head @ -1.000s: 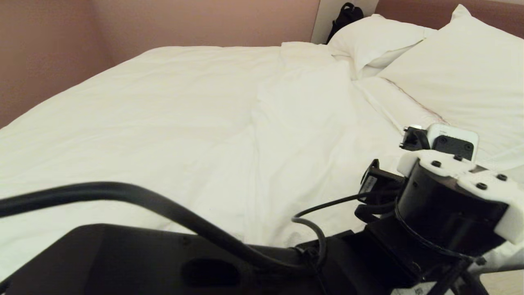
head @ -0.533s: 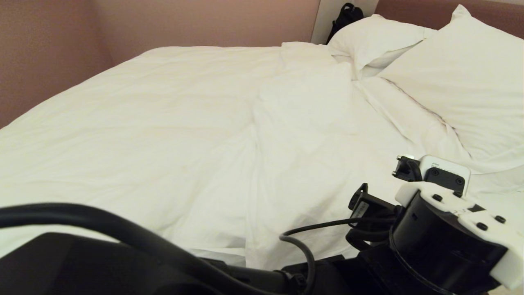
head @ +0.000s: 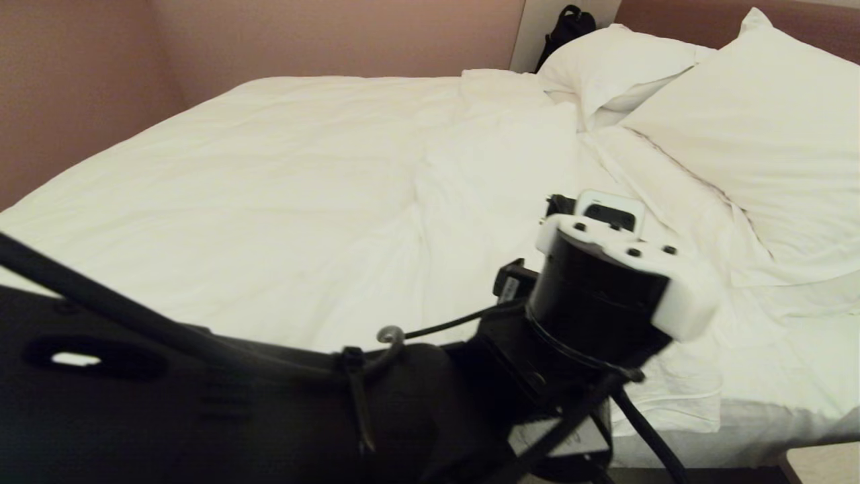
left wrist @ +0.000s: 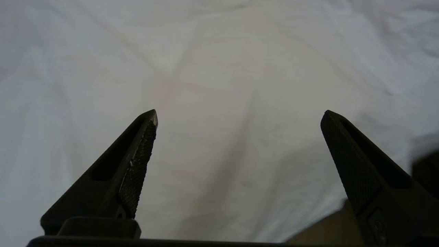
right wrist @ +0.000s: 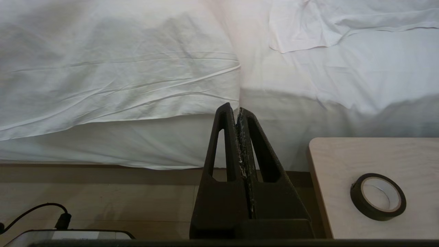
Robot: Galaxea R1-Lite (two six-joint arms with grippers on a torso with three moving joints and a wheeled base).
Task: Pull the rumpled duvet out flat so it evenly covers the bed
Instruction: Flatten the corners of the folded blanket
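The white duvet (head: 302,188) lies over the bed (head: 759,437), with a long crease ridge down its middle and its top edge folded beside the pillows. My left arm reaches across the foreground, and its wrist (head: 605,296) hides the fingers in the head view. In the left wrist view the left gripper (left wrist: 240,115) is open just above the duvet (left wrist: 219,61), with nothing between its fingers. Beside the bed my right gripper (right wrist: 236,108) hangs shut and empty, facing the duvet's overhang (right wrist: 103,68) and the mattress side (right wrist: 137,147).
Two white pillows (head: 759,114) (head: 618,60) lean on the brown headboard (head: 672,17), and a black bag (head: 568,27) sits behind them. A light wooden bedside table (right wrist: 370,164) with a tape roll (right wrist: 378,196) stands right of the right gripper. Pinkish walls (head: 80,87) close the far side.
The left arm's wrist dipped toward the near bed edge, then swung left and up over the duvet. The duvet's near corner by the pillows now shows uncovered. The right arm has not moved.
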